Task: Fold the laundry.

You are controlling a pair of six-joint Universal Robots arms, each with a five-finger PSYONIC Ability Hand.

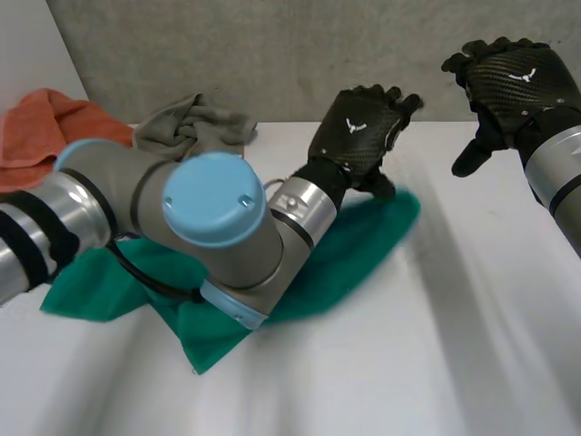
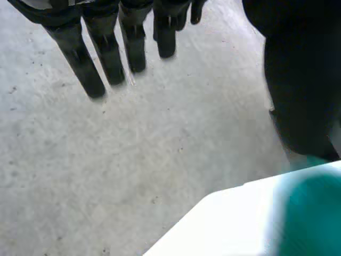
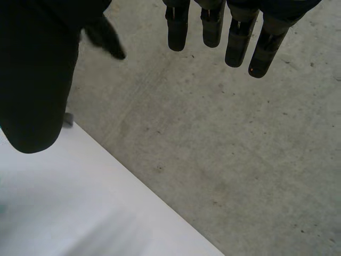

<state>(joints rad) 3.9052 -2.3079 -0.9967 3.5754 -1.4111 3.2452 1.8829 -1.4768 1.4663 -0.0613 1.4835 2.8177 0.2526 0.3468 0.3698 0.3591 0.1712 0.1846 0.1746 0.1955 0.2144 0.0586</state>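
Observation:
A green cloth (image 1: 354,250) lies spread on the white table (image 1: 436,363), partly under my left arm. My left hand (image 1: 359,132) is raised just above the cloth's far right corner, fingers (image 2: 106,53) straight and empty. The green cloth (image 2: 314,213) shows under its palm in the left wrist view. My right hand (image 1: 508,82) hangs in the air at the far right, above the table's back edge, with fingers (image 3: 234,37) straight and nothing in it.
A grey cloth (image 1: 195,123) is bunched at the back of the table. An orange cloth (image 1: 45,132) lies heaped at the far left. A grey wall stands behind the table (image 3: 80,202).

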